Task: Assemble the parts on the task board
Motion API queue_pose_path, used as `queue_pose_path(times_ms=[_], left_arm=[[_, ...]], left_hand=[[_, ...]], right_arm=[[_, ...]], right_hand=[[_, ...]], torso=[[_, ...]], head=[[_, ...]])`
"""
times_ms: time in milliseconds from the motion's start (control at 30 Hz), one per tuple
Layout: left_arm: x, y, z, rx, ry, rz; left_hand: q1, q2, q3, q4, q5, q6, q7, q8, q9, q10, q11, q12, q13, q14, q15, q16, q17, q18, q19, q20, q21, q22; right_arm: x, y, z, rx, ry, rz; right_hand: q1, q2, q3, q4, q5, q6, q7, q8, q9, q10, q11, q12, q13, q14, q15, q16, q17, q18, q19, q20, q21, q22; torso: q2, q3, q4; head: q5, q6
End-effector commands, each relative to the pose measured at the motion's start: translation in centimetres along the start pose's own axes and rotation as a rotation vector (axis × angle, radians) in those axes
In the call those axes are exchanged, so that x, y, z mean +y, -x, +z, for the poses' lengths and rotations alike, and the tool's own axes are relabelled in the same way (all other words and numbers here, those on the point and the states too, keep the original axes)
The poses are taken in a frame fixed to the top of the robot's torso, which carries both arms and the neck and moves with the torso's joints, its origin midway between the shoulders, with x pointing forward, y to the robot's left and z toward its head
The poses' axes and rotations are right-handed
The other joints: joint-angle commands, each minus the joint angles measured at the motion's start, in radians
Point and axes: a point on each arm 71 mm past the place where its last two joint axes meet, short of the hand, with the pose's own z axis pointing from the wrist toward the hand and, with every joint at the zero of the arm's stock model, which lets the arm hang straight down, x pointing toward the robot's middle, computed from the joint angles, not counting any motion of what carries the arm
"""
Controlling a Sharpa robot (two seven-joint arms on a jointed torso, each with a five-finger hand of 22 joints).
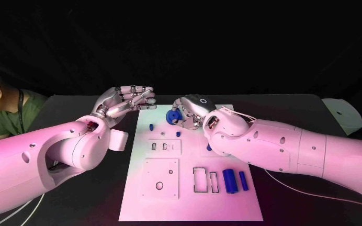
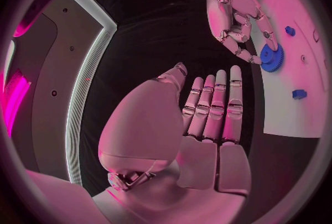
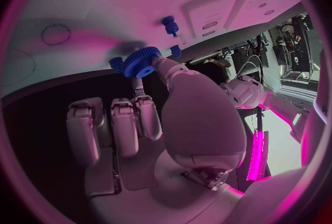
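Note:
The white task board point(image 1: 189, 200) lies in the middle of the black table. My right hand point(image 1: 194, 112) hovers over the board's far end and pinches a blue gear point(image 1: 173, 116) between thumb and a finger; the gear point(image 3: 140, 62) sits just above the board point(image 3: 104, 3), next to a blue peg point(image 3: 169, 25). My left hand point(image 1: 128, 100) is held over the table just left of the board's far corner, its fingers point(image 2: 214, 108) stretched out side by side with nothing in them. The left wrist view also catches the right hand point(image 2: 235, 14) and the gear point(image 2: 271, 58).
Small blue pegs point(image 1: 151, 127) point(image 1: 178, 133) stand on the board's far half. Two blue blocks point(image 1: 229, 180) point(image 1: 242, 180) lie beside rectangular recesses point(image 1: 205, 180) on its near right. A white object point(image 1: 343, 113) sits at the table's far right edge.

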Motion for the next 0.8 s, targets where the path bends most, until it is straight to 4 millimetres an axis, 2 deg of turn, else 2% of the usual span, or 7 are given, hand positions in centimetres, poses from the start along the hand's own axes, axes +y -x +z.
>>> queue_pose_path(times_ms=[33,367,567,700,767,800], left_arm=[[-0.14,-0.21,0.05,0.012,-0.010,-0.003],[-0.15,-0.16,0.02,0.010,-0.010,-0.002],[-0.15,-0.16,0.02,0.009,-0.009,-0.002],[-0.15,-0.13,0.01,0.008,-0.009,-0.002],[-0.15,-0.12,0.00,0.008,-0.009,-0.001],[-0.15,-0.12,0.00,0.008,-0.009,-0.001]], left_hand=[[0.001,-0.009,0.007,0.000,0.004,-0.002,0.028,-0.005,-0.001,0.001,0.006,-0.003,0.001,-0.009,0.000,-0.005,0.001,0.005,0.007,-0.002,-0.001,-0.001],[0.001,-0.009,0.007,0.000,0.004,-0.002,0.028,-0.005,-0.001,0.001,0.006,-0.003,0.001,-0.009,0.000,-0.005,0.001,0.005,0.007,-0.002,-0.001,-0.001],[0.001,-0.009,0.007,0.000,0.004,-0.002,0.028,-0.005,-0.001,0.001,0.006,-0.003,0.001,-0.009,0.000,-0.005,0.001,0.005,0.007,-0.002,-0.001,-0.001],[-0.001,-0.009,0.010,-0.001,0.004,-0.003,0.030,-0.008,-0.002,0.002,0.007,-0.007,0.001,-0.009,0.001,-0.009,0.004,0.005,0.008,-0.002,-0.002,-0.003],[-0.001,-0.009,0.010,-0.001,0.004,-0.003,0.030,-0.008,-0.002,0.002,0.007,-0.007,0.001,-0.009,0.001,-0.009,0.004,0.005,0.008,-0.002,-0.002,-0.003],[-0.001,-0.009,0.010,-0.001,0.004,-0.003,0.030,-0.008,-0.002,0.002,0.007,-0.007,0.001,-0.009,0.001,-0.009,0.004,0.005,0.008,-0.002,-0.002,-0.003]], right_arm=[[-0.08,-0.27,0.04,0.027,-0.005,-0.020],[-0.37,-0.62,0.11,0.062,-0.019,-0.033],[-0.22,-0.87,0.22,0.076,-0.015,-0.031],[-0.30,-0.90,0.25,0.075,-0.020,-0.027],[-0.39,-0.93,0.26,0.079,-0.025,-0.025],[-0.42,-0.95,0.26,0.081,-0.026,-0.024]], right_hand=[[-0.008,0.001,0.001,0.006,0.002,0.003,0.001,0.000,0.000,0.002,0.001,0.003,0.132,0.106,-0.009,0.003,0.263,-0.014,0.105,-0.006,0.005,0.263],[-0.016,-0.004,-0.001,0.009,-0.006,0.000,0.002,-0.004,-0.001,-0.001,0.002,0.000,0.128,0.106,-0.009,0.003,0.263,-0.014,0.105,-0.007,0.005,0.263],[-0.034,-0.015,-0.008,0.019,-0.017,-0.016,0.007,-0.018,-0.006,-0.007,0.006,-0.005,0.124,0.106,-0.005,0.003,0.263,-0.014,0.105,-0.005,0.005,0.263],[-0.074,-0.017,-0.036,0.050,-0.081,-0.065,0.022,-0.062,-0.020,-0.014,0.020,-0.012,0.118,0.106,0.007,0.003,0.263,-0.014,0.105,0.005,0.005,0.263],[-0.101,-0.006,-0.067,0.082,-0.085,-0.085,0.031,-0.086,-0.030,-0.017,0.029,-0.014,0.116,0.106,0.015,0.003,0.263,-0.014,0.105,0.012,0.005,0.263],[-0.105,-0.003,-0.073,0.088,-0.085,-0.085,0.032,-0.089,-0.031,-0.018,0.030,-0.014,0.116,0.106,0.016,0.003,0.263,-0.014,0.105,0.014,0.005,0.263]], torso=[[-0.001,0.0001,-0.0005],[-0.001,0.0010,-0.0016],[-0.001,0.0012,-0.0007],[0.000,0.0009,-0.0014],[0.000,0.0007,-0.0015],[0.000,0.0007,-0.0015]], head=[[0.000,-0.001],[0.000,-0.003],[-0.001,-0.004],[0.000,-0.004],[0.000,-0.003],[0.000,-0.003]])
